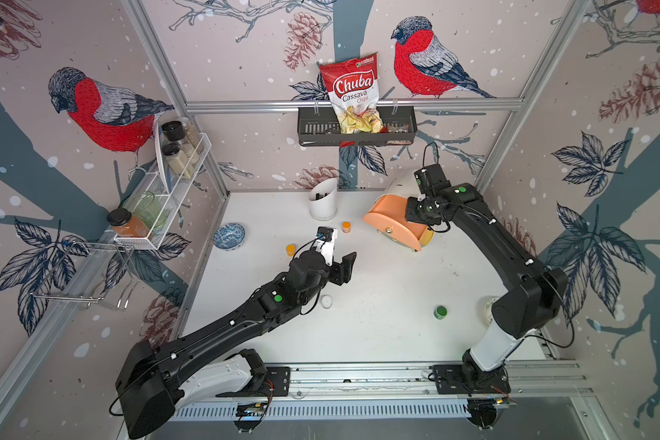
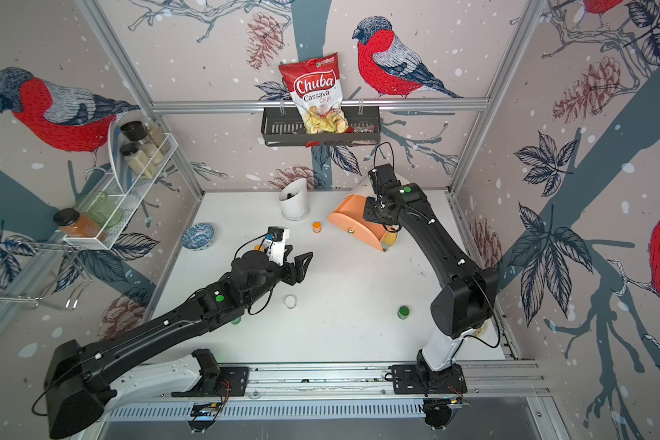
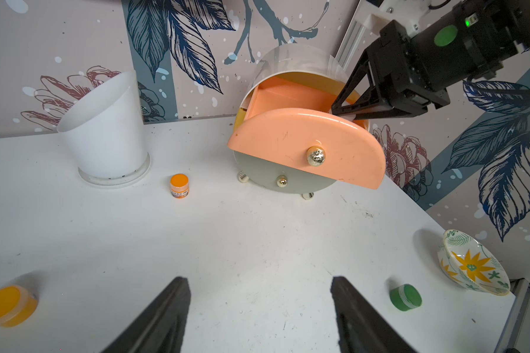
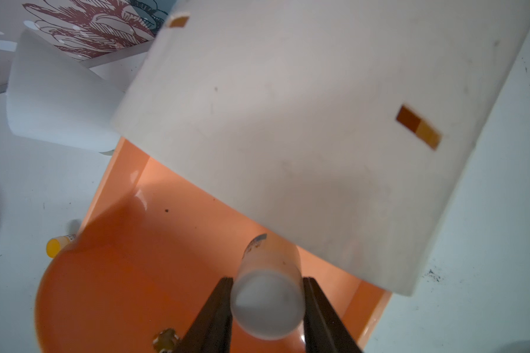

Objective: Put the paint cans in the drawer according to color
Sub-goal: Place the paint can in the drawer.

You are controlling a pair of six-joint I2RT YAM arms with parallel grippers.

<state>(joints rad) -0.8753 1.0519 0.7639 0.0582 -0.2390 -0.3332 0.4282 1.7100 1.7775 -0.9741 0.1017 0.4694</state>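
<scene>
The right gripper [image 4: 267, 279] pinched a white paint can [image 4: 266, 305] between narrowly parted fingers [image 4: 211, 314] above the pulled-out peach drawer [image 4: 129, 275]; the left gripper [image 3: 260, 279] hung wide open and empty over the table [image 3: 257, 232]; the red chip bag [image 1: 353, 87] read "Chuba Cassava Chips".

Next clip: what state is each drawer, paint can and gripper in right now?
peach drawer: pulled open
grey-green drawer: shut
right gripper: shut on held white paint can, above peach drawer
left gripper: open, empty
orange paint can: standing free, lid on
second orange paint can: lid on
loose white paint can: lid on
green paint can: standing free, lid on
second green paint can: mostly hidden
</scene>
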